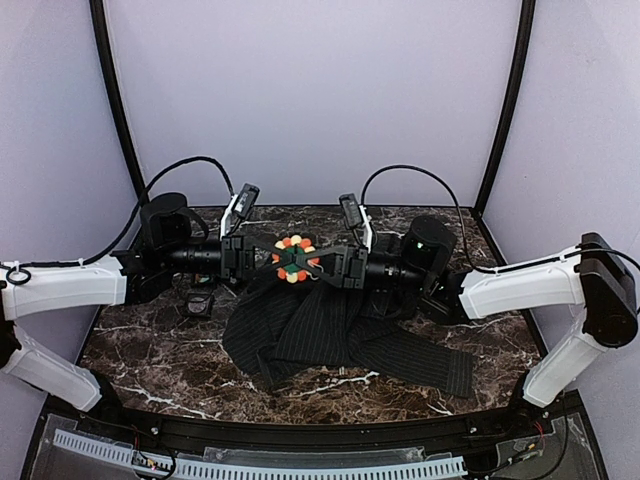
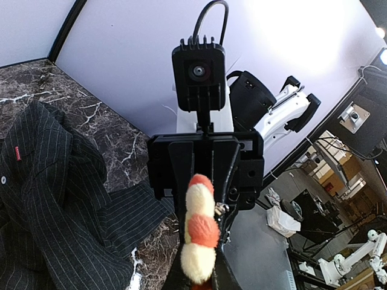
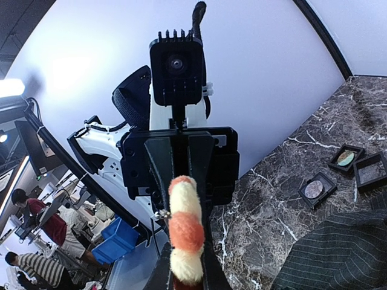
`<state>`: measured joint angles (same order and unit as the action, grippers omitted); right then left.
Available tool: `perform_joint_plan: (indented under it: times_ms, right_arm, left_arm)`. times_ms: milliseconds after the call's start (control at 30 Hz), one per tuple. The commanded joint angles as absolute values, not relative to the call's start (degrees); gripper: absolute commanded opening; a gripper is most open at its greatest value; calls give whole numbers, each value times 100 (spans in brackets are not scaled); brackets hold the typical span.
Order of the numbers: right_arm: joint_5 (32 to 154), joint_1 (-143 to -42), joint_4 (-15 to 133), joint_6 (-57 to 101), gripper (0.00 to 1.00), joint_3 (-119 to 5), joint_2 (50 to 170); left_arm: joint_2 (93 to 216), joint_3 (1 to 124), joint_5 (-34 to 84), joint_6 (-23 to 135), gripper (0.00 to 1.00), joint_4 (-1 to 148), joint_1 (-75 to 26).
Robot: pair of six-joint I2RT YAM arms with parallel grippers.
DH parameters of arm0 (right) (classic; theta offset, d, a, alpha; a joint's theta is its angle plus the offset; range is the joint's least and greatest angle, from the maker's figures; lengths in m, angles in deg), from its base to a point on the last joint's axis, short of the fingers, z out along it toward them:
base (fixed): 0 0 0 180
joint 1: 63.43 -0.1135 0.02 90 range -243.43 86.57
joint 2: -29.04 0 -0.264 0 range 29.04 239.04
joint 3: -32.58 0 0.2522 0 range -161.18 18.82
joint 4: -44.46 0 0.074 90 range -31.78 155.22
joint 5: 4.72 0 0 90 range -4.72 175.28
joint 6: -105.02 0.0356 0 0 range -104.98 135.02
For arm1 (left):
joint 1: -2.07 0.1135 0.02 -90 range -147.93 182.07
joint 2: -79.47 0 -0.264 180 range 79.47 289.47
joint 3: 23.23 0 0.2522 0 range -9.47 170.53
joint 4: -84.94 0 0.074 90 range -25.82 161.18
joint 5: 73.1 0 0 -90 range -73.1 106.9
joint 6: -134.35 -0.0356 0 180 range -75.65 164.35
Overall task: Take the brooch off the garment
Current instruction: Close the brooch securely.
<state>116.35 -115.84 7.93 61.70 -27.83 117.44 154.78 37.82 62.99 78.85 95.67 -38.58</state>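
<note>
We see the brooch (image 1: 295, 258) held in the air above the back middle of the bench (image 1: 150, 350), pinched from both sides. The left claw (image 1: 278, 258) is closed on its left rim and the right claw (image 1: 314, 262) is closed on its right rim, the two facing each other head-on. The garment (image 1: 330, 340) lies crumpled on the marble just below and in front of them; we cannot tell whether any cloth touches the brooch. Small black boxes (image 3: 346, 158) sit under the left arm, beside the garment. Cables (image 1: 190, 162) arch over both wrists. White walls (image 1: 320, 100) and black poles (image 1: 112, 100) close the back and sides, while bare marble shows right of the garment and along the near edge.
</note>
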Motion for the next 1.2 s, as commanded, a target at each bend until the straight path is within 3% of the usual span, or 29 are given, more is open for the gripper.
perform_joint_plan:
  times_ms: [0,267,1167]
  right_arm:
    - [10858,-11037,968,6250,7,-2713,11407]
    - [10696,-11187,1195,6261,6,-3217,11619]
    - [10367,-11318,1735,6137,21,-4109,12105]
  left_arm:
    - [15070,3607,6404,8030,1,9786,-3265]
    - [15066,3655,6296,7814,1,9519,-3274]
    - [15135,3694,6206,7621,1,9296,-3370]
